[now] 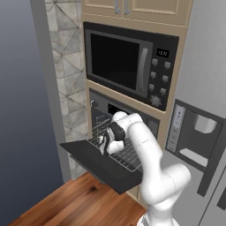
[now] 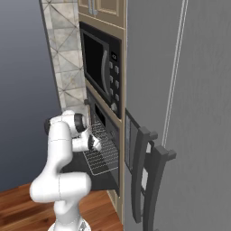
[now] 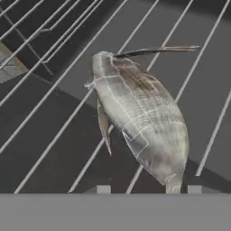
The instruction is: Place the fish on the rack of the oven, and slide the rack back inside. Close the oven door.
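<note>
The pale grey-silver fish with darker markings lies on the wires of the silver rack, its near end reaching between my fingertips. My gripper is open, its tips standing wide on either side of that narrow end without touching it. In the left base view the gripper hangs just over the pulled-out rack, above the oven door, which is dropped flat. The black oven stands open behind it. From the right side, the gripper is over the rack.
A black microwave sits directly above the oven. A grey fridge with dark handles and a dispenser stands to the right. A tiled wall is on the left, with wooden floor below the door.
</note>
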